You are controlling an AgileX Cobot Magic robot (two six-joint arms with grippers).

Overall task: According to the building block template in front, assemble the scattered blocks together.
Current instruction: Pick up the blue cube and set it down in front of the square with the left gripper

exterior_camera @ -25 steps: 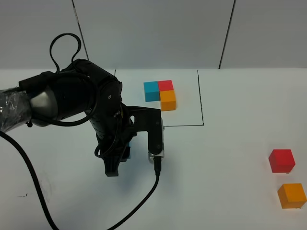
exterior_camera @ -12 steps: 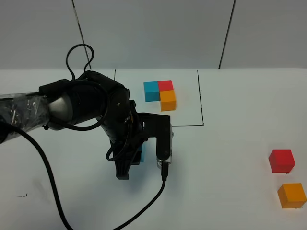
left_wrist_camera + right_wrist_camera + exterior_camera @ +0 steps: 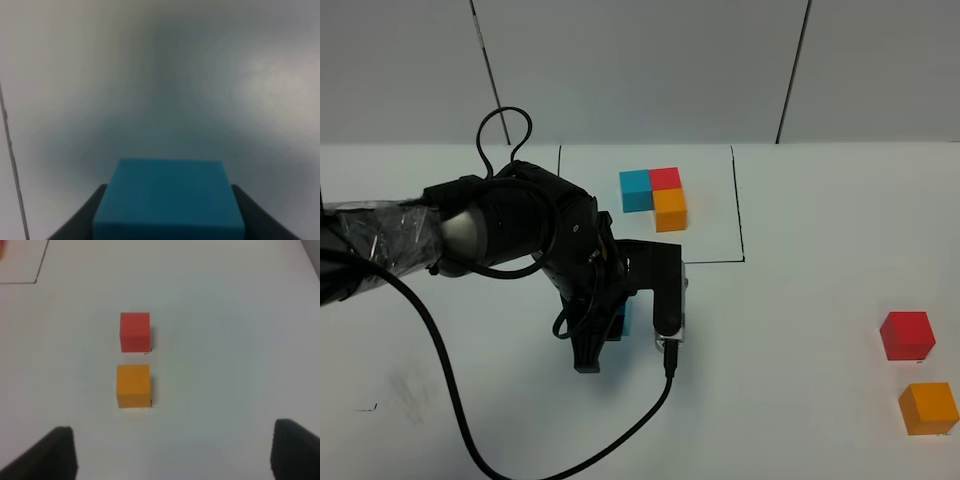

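Note:
The building block template, a blue, red and orange L, lies inside a thin black drawn rectangle at the back. My left gripper is shut on the loose blue block, just in front of the rectangle's near line. The left wrist view shows that blue block filling the space between the dark fingers. The loose red block and orange block rest at the far right. In the right wrist view the red block and orange block lie ahead of my open right gripper.
A black cable trails from the left arm across the white table toward the front edge. A small dark mark sits near the front left. Grey wall panels stand behind the table.
The left arm has carried the blue block to the right and slightly toward the front. The red and orange blocks have not moved.

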